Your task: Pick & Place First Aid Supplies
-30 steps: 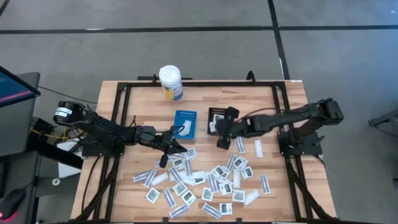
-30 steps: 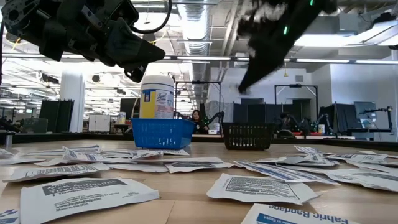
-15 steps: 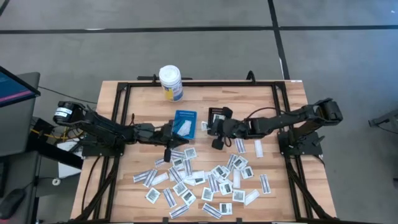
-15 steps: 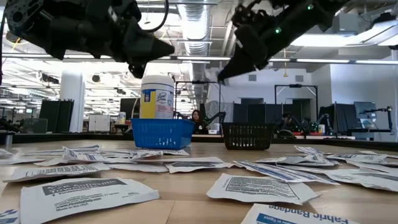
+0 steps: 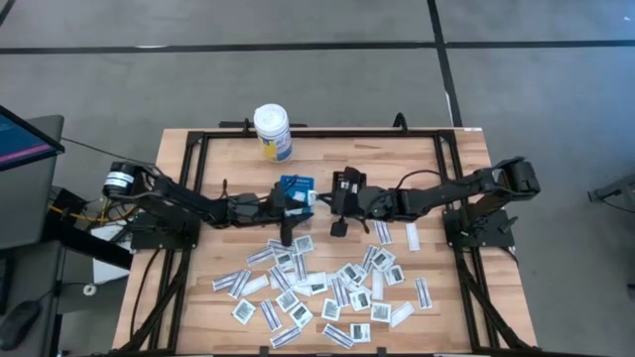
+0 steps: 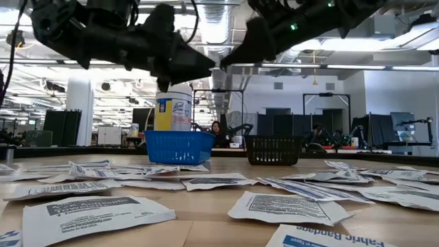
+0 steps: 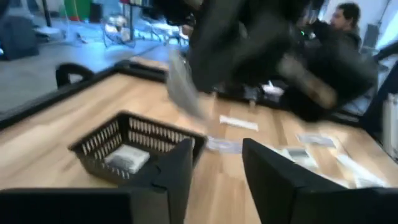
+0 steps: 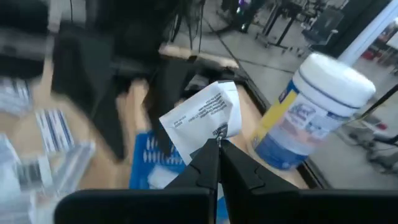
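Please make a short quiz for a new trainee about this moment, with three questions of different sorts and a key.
1. True or false: the right gripper holds a white packet between its fingertips.
2. Which colour is the tray that lies ahead of the left gripper in the left wrist view? A: blue. B: black. C: yellow.
3. Fill in: the left gripper stands ____.
Key: 1 true; 2 B; 3 open.
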Available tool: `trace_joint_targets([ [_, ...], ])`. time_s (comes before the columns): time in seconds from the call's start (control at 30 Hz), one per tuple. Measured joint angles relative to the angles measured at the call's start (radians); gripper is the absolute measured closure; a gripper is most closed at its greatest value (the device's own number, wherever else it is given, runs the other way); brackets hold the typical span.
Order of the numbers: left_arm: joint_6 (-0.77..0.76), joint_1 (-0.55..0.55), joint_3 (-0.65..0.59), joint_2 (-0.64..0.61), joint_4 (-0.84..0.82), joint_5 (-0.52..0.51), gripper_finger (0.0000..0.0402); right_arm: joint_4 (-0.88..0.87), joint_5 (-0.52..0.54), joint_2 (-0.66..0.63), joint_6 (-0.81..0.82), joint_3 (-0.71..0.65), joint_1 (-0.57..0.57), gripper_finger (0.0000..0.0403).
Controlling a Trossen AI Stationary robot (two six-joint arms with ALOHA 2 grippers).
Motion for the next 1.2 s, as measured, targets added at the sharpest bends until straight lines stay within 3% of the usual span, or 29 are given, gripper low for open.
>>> trace_joint_targets([
  [0.2,0.036,0.006,0.021,0.000,0.005,-0.002,0.0246,0.015,0.020,0.030,-0.020,0.005,0.000,0.0401],
  [0.7,-0.025,0.055,0.023,-0.003,-0.009,-0.041,0.0278,0.005,0.022,0.036,-0.031,0.004,0.025,0.0401],
  [0.87,-0.024,0.053,0.023,-0.003,-0.025,-0.032,0.0313,0.006,0.024,0.037,-0.046,0.004,0.040,0.0401],
  [1.07,-0.021,0.054,0.023,-0.003,-0.042,-0.014,0.0389,-0.019,0.028,0.037,-0.027,0.004,0.041,0.0398],
  [1.2,-0.021,0.056,0.023,-0.004,-0.091,-0.020,0.0389,-0.073,0.047,0.033,-0.020,0.004,0.049,0.0372],
])
